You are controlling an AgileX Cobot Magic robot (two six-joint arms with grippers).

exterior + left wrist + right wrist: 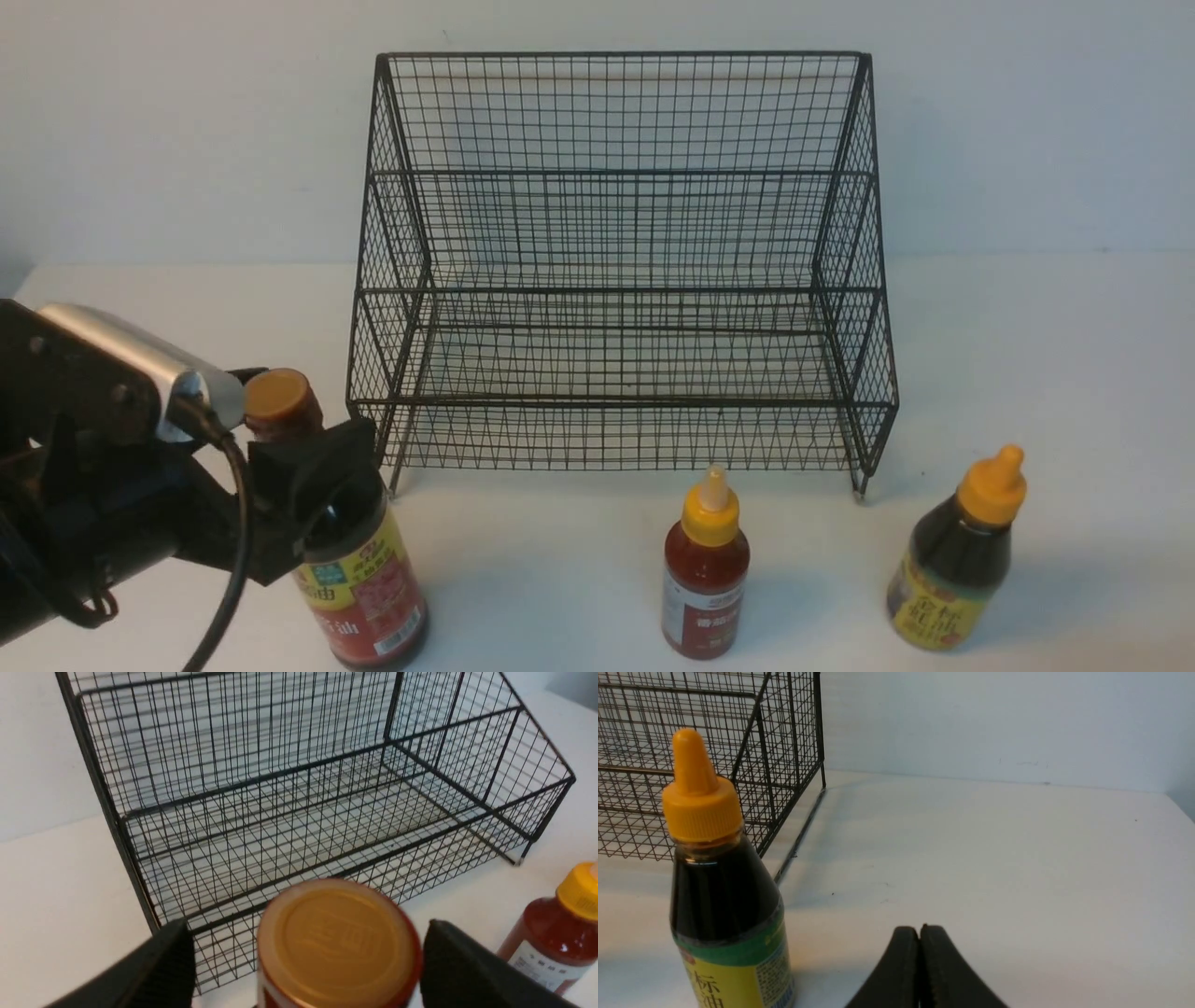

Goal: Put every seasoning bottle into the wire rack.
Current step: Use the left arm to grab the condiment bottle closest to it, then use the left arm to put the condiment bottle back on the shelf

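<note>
The black wire rack [616,403] stands at the back middle of the white table, both tiers bare. The tall dark bottle [366,583] with red-yellow label and tan cap [336,938] stands front left of the rack. My left gripper [317,471] is open and straddles its neck, one finger [163,966] on each side with table showing between finger and bottle. The small red bottle [705,569] stands front middle, the squat dark bottle [957,569] front right. My right gripper [920,929] is shut and empty, low over the table beside the squat bottle [724,891]; it is out of the front view.
A pale wall runs close behind the rack [817,728]. The red bottle [546,938] stands just to the right of the left gripper's reach, in front of the rack's front rail [327,865]. The rack's short feet [857,490] rest on the table.
</note>
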